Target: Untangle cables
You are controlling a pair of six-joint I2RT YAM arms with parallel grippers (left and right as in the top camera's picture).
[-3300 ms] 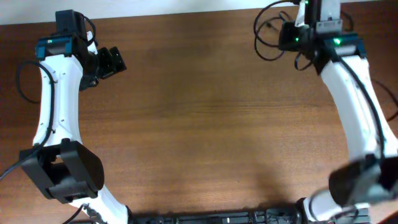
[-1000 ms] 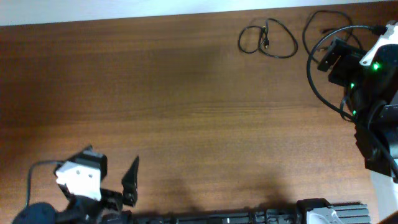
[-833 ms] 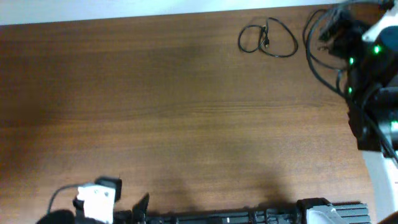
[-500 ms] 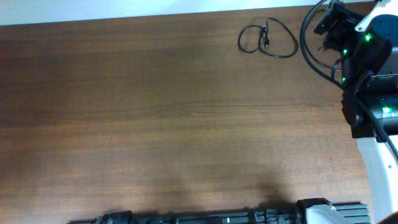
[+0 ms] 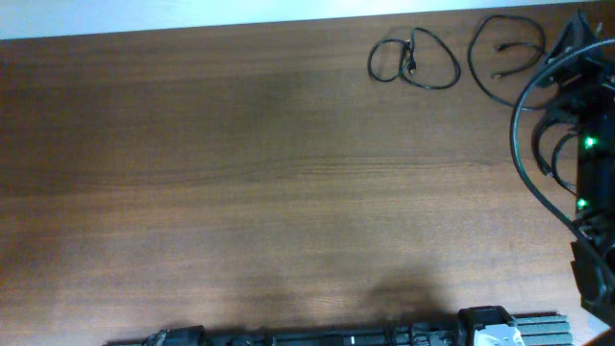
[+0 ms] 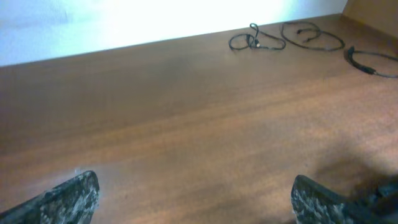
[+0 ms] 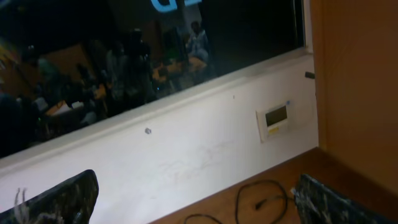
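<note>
Table [image 5: 240, 173]: brown wood-grain top, smooth and matte.
Cables [image 5: 413, 61]: thin black cords with small silvery plugs, in separate loose loops, far ahead of the left pincer [image 6: 196, 202] and to its right.
Left pincer: mottled grey fingers, wide apart.
Right pincer [image 7: 193, 205]: fingers wide apart; one cable loop just ahead.
Writing: pale letters atop the dark window [image 7: 93, 74], cut off and unreadable.

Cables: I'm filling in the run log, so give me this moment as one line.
cables loose loops on table far right, unheld | left gripper open, empty | right gripper open, empty, facing wall
</note>
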